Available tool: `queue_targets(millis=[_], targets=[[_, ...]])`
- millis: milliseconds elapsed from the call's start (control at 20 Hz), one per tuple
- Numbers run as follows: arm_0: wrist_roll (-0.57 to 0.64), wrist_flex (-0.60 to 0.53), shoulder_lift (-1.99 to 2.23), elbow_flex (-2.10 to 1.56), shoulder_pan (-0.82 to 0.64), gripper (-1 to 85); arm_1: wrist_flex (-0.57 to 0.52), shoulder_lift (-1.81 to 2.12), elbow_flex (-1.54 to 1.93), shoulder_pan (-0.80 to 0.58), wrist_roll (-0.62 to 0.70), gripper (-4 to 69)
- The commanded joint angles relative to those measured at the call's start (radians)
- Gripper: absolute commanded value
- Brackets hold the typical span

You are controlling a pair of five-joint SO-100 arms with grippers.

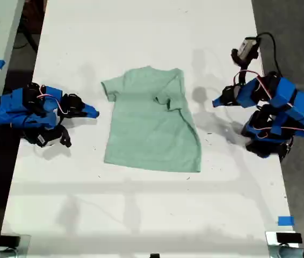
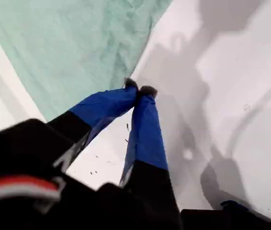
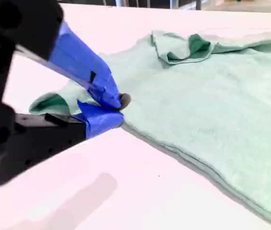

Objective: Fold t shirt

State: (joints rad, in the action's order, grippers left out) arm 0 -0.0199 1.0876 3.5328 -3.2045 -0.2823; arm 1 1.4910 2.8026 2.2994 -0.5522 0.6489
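The t shirt (image 1: pixel 149 126) lies flat near the middle of the white table (image 1: pixel 141 215), collar toward twelve o'clock in the exterior view and hem toward six. Its sleeve on the three o'clock side is folded in over the chest, making a rumpled ridge there, while the other sleeve sticks out toward ten o'clock. The cloth is pale mint green and lightly wrinkled.

At nine o'clock from the shirt in the exterior view, a blue arm lies low along the table. This is my second gripper (image 1: pixel 94 113), pointing at the shirt and a little short of its edge. In its own camera the blue tips (image 3: pixel 118 106) are pressed together with nothing between them, just in front of the open sleeve, with the shirt (image 3: pixel 212 110) spreading beyond.

At three o'clock from the shirt the other arm is raised above the table — my first gripper (image 1: pixel 216 101), clear of the cloth and casting a shadow on the bare table beside it. Its camera shows the two jaws meeting at the tips (image 2: pixel 139 89), pinched closed and empty, with the shirt's edge (image 2: pixel 73 43) just beyond.

A small piece of blue tape (image 1: pixel 285 220) sits on the table toward five o'clock.
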Motion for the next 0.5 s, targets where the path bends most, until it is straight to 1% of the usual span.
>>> queue_targets(millis=[0, 450], targets=[[0.012, -0.021, 0.005, -0.018, -0.035, -0.1, 0.028, 0.655, 0.434, 0.077, -0.181, 1.6], [0.006, -0.021, 0.005, -0.018, -0.035, -0.1, 0.031, 0.669, 0.439, 0.081, -0.186, 1.6]])
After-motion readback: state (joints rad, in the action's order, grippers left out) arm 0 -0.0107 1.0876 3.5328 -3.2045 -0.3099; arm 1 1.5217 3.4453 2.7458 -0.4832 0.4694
